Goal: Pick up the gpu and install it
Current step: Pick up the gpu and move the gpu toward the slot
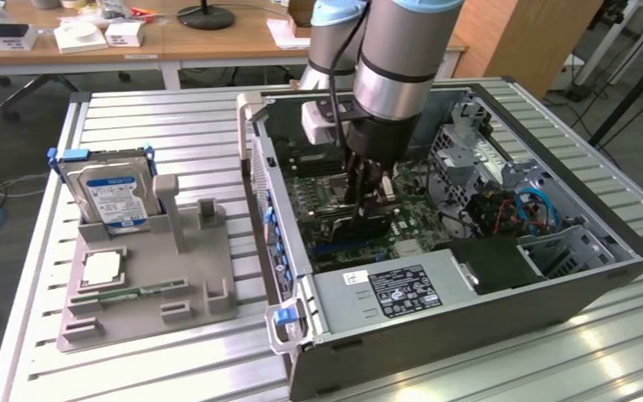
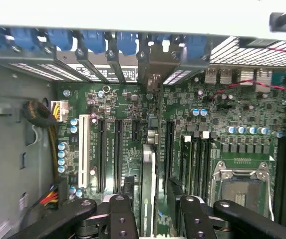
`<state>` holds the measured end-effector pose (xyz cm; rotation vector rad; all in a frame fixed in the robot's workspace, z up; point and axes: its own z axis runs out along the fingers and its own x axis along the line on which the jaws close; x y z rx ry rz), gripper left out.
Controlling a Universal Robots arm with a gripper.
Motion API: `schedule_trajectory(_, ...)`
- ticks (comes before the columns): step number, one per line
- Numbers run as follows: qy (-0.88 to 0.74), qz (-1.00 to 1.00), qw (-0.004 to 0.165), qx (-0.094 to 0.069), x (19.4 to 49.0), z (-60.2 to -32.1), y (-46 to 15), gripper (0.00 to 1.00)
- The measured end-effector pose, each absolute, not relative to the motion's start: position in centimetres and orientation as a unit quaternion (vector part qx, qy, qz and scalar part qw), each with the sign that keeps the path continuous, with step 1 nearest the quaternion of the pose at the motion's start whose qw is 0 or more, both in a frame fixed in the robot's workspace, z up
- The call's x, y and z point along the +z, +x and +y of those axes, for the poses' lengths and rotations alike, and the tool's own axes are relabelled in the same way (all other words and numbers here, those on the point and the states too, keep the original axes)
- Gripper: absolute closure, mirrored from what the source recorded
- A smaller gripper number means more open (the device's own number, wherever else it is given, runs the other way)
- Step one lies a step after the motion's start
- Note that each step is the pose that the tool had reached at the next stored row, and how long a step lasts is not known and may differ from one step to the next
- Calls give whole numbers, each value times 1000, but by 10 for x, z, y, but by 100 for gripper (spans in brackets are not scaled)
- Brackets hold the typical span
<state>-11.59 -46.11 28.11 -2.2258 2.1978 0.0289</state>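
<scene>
The gpu [image 2: 147, 189] stands on edge over the motherboard [image 2: 128, 139] slots, low in the middle of the wrist view, and the pincer [image 2: 150, 219] is part open around it, with one finger off each face. In the exterior view the arm [image 1: 394, 67] reaches down into the open computer case [image 1: 589, 276], frame center. A hard drive [image 1: 110, 188] sits upright on the grey rack [image 1: 148, 293] at left.

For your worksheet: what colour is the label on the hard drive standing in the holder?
Blue and white; the hard drive shows best in the exterior view.
</scene>
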Motion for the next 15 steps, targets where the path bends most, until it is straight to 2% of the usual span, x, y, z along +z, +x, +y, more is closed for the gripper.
schedule_trajectory(15,-712,703,8,8,339,-459,-116,60)
